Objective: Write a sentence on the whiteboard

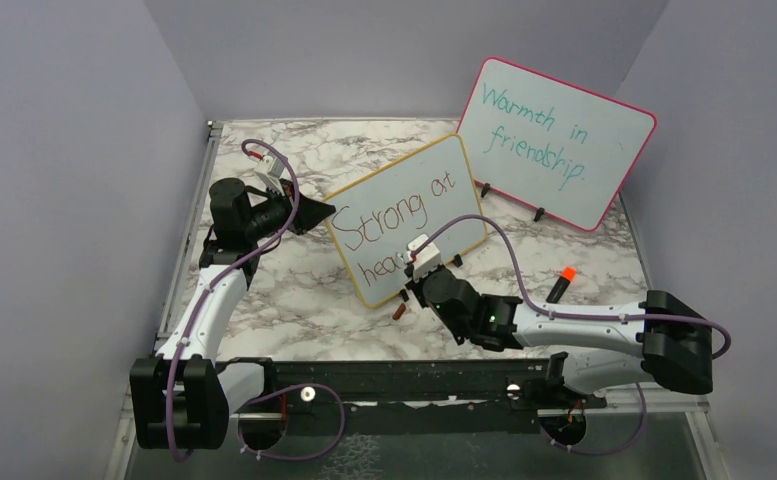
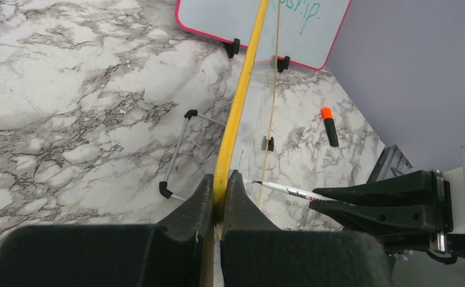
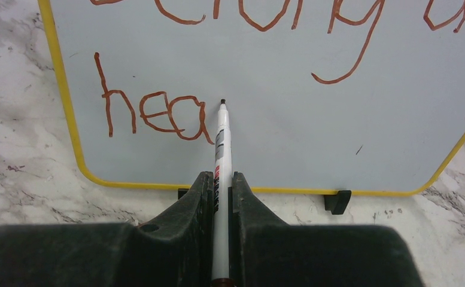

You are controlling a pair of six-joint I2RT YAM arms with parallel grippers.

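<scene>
The yellow-framed whiteboard [image 1: 409, 215] is stood tilted on the marble table [image 1: 294, 300], in front of the pink-framed board [image 1: 554, 140]. Its left edge is pinched between the closed jaws of the left gripper [image 2: 221, 184]. A white marker [image 3: 222, 134] is clamped in the shut right gripper [image 3: 221, 182], with its tip set at the board just right of the "a". Of the sentence [image 3: 152, 113], only "Strong at" and "hea" are written. The board is held by a thin strip of frame only — if the tip is pressed too hard, the board may be pivoted or pushed back and the next stroke broken. The marker may also be forced back through the jaws. Little room is left below the line — low strokes could be run onto the frame
</scene>
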